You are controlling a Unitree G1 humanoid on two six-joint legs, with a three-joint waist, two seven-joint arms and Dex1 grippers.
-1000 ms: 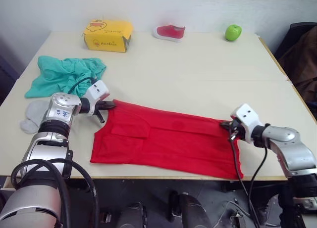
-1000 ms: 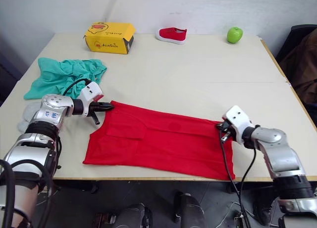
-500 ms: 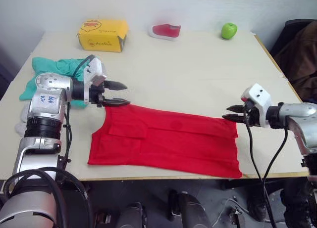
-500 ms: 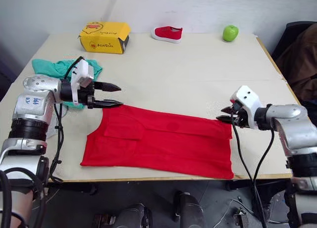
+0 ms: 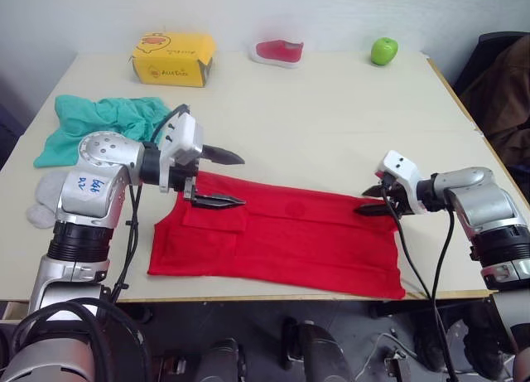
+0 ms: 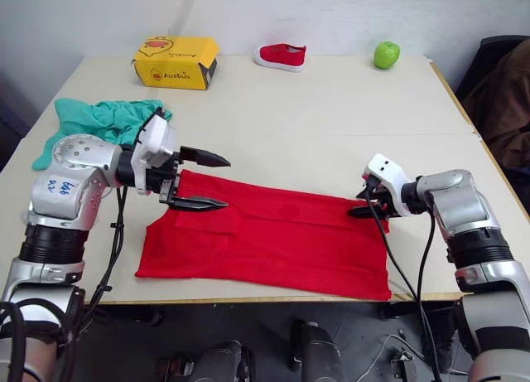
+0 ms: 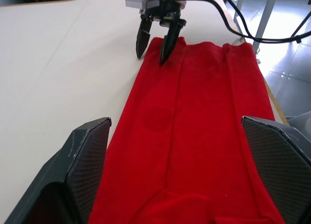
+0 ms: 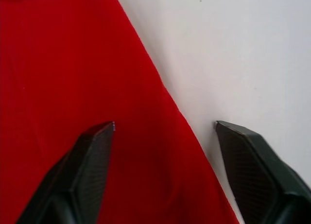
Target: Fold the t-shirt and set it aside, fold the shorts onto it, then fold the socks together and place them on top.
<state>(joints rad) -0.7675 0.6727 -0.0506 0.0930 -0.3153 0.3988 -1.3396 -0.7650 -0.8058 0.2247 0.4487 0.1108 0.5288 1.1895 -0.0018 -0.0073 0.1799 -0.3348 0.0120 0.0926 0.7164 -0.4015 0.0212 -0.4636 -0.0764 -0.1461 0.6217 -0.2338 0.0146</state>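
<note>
T-shirt (image 5: 281, 237): lies flat and folded into a long band along the near edge of the table (image 5: 331, 125), one end toward the left near corner, the other toward the right near corner.
Left pincer (image 5: 225, 180): fingers spread wide with nothing between them, held over the far corner of the t-shirt's left end; the lower finger is well above the cloth, the upper one reaches past the cloth's far edge.
Right pincer (image 5: 370, 200): fingers parted, gripping nothing, low at the far corner of the t-shirt's right end; in the right wrist view the cloth's edge runs between the two fingers.
Socks (image 5: 45, 198): light grey, by the left edge of the table, partly hidden behind the left arm.
Shorts (image 5: 95, 125): teal, crumpled, near the left edge, beyond the socks.
Yellow box (image 5: 174, 59): at the far edge, toward the left corner.
Red shoe (image 5: 279, 52): at the far edge, about midway.
Green apple (image 5: 383, 50): at the far edge, toward the right corner.
</note>
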